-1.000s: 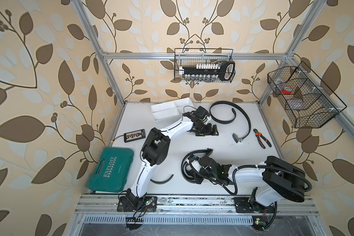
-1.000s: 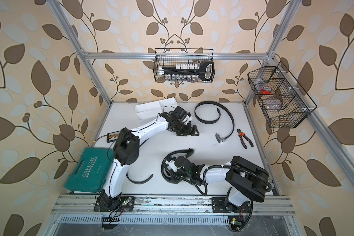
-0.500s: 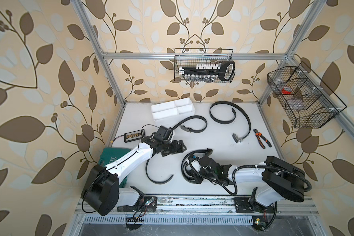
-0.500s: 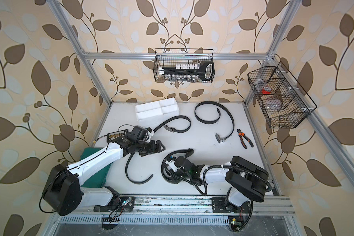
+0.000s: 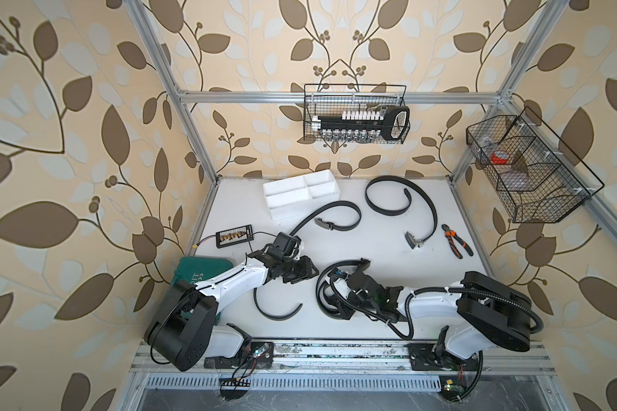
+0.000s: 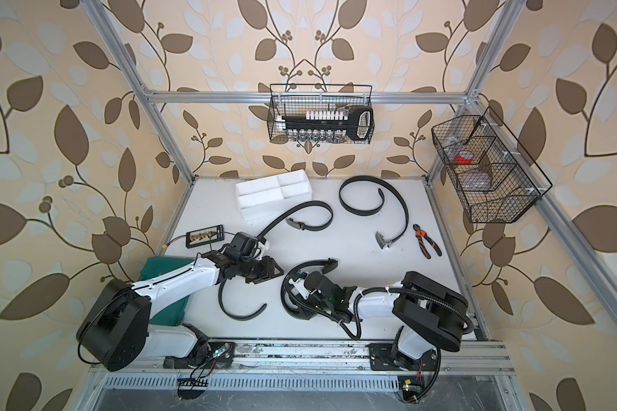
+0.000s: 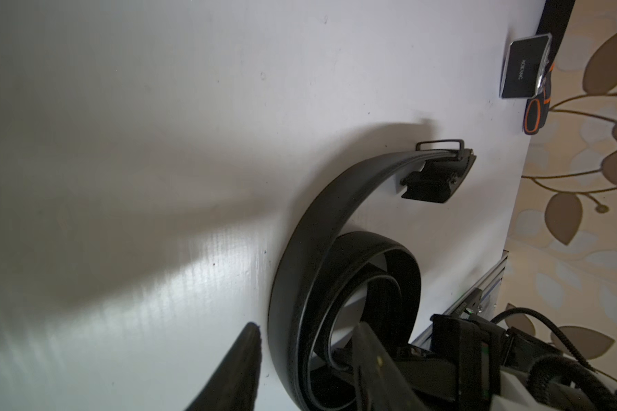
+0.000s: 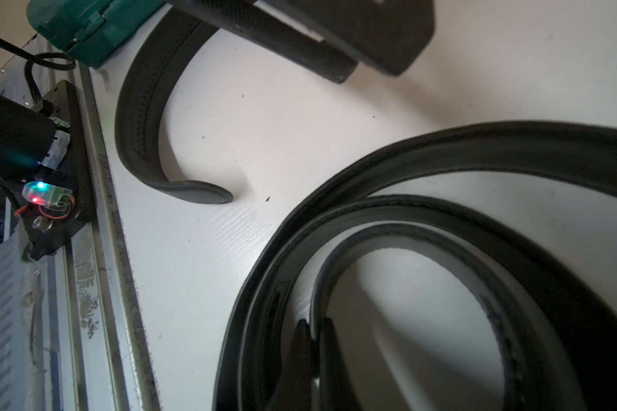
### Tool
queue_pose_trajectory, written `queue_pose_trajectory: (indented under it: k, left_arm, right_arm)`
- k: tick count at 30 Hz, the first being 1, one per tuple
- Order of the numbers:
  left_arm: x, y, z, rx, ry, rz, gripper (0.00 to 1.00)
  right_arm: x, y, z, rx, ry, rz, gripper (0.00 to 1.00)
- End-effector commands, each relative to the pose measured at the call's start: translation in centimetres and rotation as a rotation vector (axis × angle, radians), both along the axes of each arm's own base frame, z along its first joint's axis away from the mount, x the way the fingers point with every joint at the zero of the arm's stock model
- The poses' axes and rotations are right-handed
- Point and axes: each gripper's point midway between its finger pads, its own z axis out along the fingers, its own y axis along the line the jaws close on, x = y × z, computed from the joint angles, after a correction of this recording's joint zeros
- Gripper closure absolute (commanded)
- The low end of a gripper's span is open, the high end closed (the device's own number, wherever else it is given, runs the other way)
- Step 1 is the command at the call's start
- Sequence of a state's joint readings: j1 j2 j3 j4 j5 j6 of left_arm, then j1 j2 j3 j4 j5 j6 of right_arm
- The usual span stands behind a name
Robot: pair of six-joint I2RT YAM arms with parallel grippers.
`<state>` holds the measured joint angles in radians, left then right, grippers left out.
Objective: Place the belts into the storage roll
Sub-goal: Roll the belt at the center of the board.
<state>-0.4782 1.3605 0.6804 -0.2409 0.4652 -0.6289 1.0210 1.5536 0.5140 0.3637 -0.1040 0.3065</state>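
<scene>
**A:** Where do we stand with the belts?

**B:** None is in the storage roll [image 5: 288, 212] yet. It sits at the far side of the table, well apart from both arms. The coiled belt [image 5: 322, 302] stands on edge near the front, and our right gripper [image 8: 312, 338] is pinched tight on its innermost turn.

**A:** And the left gripper [image 5: 307, 273]?

**B:** It hangs just beside the coil, and the second belt [image 5: 278, 314] runs under its wrist. Its jaws are apart, and they hold nothing. Both fingers show in its wrist view.

**A:** So how do we finish this roll well?

**B:** We judge the coil too loose for a compartment, since its buckle end [image 5: 362, 264] springs outward. We should use the inner pinch as the pivot. The left side should press the outer turn inward, low on the strap, so the coil does not tip flat.

**A:** What could go wrong?

**B:** The strap looks springy. If either side lets go early, we expect it to unwind. The third belt [image 5: 385, 212] can wait.
</scene>
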Motion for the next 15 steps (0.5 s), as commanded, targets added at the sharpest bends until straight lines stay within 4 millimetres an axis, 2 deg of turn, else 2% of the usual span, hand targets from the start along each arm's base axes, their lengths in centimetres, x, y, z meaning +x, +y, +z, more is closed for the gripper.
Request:
queue_pose_trajectory:
  k: [1, 6, 12, 13, 15]
  left_arm:
    - [-0.1, -0.6, -0.4, -0.024, 0.0, -0.033, 0.61]
    - [-0.5, -0.6, -1.3, -0.002, 0.021, -0.057, 0.64]
    - [-0.9, -1.2, -1.5, 0.002, 0.025, -0.091, 0.65]
    - [-1.2, -1.2, -2.5, 0.017, 0.053, -0.098, 0.65]
    - [-1.4, -1.4, -2.8, 0.036, 0.059, -0.11, 0.67]
  right_arm:
    - [-0.5, -2.3, -2.7, -0.104, 0.041, -0.033, 1.0]
    - [-0.2, -2.6, -2.7, -0.103, 0.046, -0.041, 1.0]
    - [0.0, -2.8, -2.9, -0.1, 0.06, -0.047, 1.0]
    - [0.0, -2.8, -2.9, -0.102, 0.061, -0.047, 1.0]
    - [0.0, -2.8, -2.9, -0.102, 0.061, -0.046, 1.0]
